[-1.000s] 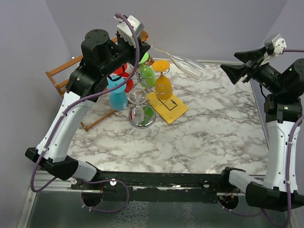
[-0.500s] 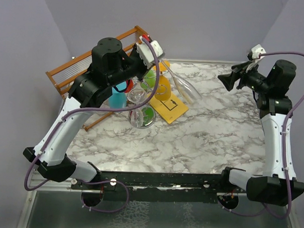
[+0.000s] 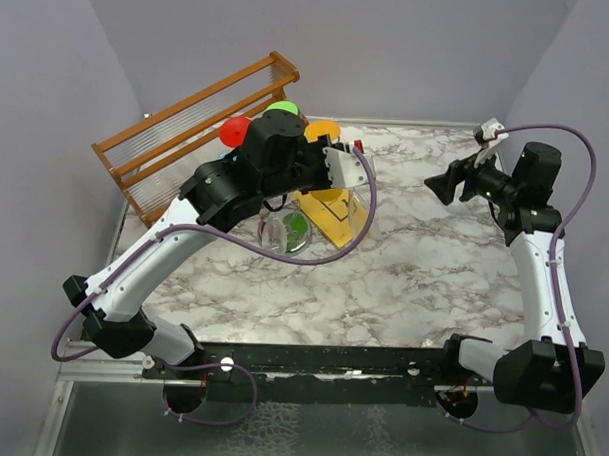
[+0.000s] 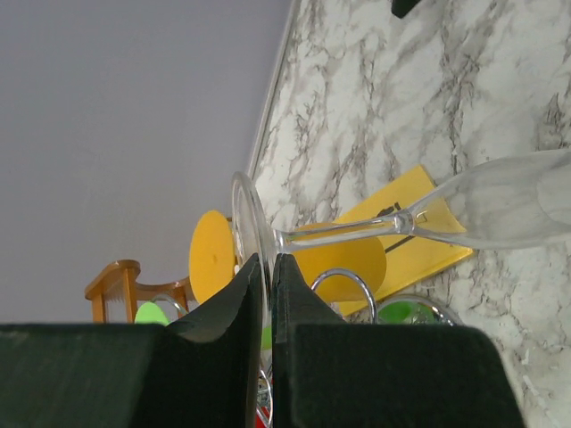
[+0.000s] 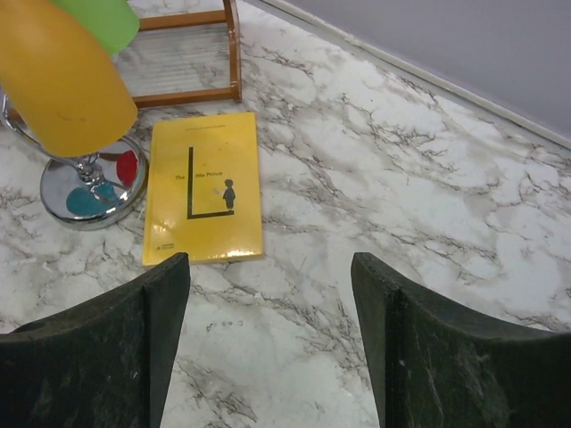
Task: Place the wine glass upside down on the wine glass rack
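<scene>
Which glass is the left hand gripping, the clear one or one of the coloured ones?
The clear wine glass, its foot pinched in the left hand. The orange glass and green glass sit on the wine glass rack.

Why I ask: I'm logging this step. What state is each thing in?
wine glass: held in the air by its foot, not yet on the rack
left gripper: shut on the glass's foot
right gripper: open, empty
wine glass rack: upright, yellow cup hanging on it
yellow book: closed, flat on the table
</scene>
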